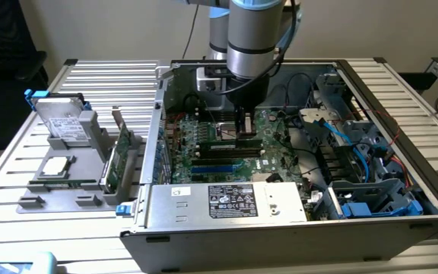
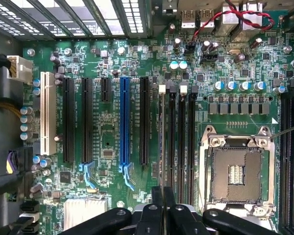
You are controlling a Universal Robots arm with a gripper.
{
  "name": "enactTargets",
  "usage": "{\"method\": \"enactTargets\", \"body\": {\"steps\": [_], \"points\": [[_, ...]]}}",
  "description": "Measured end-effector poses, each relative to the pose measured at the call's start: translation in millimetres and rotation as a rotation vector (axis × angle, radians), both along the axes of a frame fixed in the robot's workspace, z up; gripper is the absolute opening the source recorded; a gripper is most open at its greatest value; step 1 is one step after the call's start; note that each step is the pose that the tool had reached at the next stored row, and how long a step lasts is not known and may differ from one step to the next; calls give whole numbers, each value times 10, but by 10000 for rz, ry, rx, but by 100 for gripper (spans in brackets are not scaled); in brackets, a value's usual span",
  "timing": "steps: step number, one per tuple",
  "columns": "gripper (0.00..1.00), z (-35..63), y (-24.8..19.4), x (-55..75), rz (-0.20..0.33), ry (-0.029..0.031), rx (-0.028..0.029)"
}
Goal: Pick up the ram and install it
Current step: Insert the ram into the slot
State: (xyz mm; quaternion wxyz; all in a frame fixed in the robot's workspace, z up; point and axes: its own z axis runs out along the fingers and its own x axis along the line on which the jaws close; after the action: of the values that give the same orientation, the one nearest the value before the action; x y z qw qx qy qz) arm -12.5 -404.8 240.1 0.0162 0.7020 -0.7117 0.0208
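- Gripper (image 1: 243, 132): black fingers pinched narrow on the ram (image 1: 223, 142), a thin green stick with dark chips.
- Ram stands on edge along the long black memory slots (image 1: 227, 153).
- Glossy green motherboard (image 1: 280, 137) sits inside a grey sheet-metal case (image 1: 203, 242).

I could read nothing: print on the power supply label (image 1: 232, 201) and, left of it, the hard drive sticker (image 1: 61, 123) was too small.
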Motion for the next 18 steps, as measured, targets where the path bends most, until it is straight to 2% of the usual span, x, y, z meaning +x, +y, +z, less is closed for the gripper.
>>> {"method": "enactTargets", "body": {"steps": [6, 18], "points": [[13, -25, 0, 0, -10, 0, 124], [13, -61, -7, 0, -11, 11, 128]]}}
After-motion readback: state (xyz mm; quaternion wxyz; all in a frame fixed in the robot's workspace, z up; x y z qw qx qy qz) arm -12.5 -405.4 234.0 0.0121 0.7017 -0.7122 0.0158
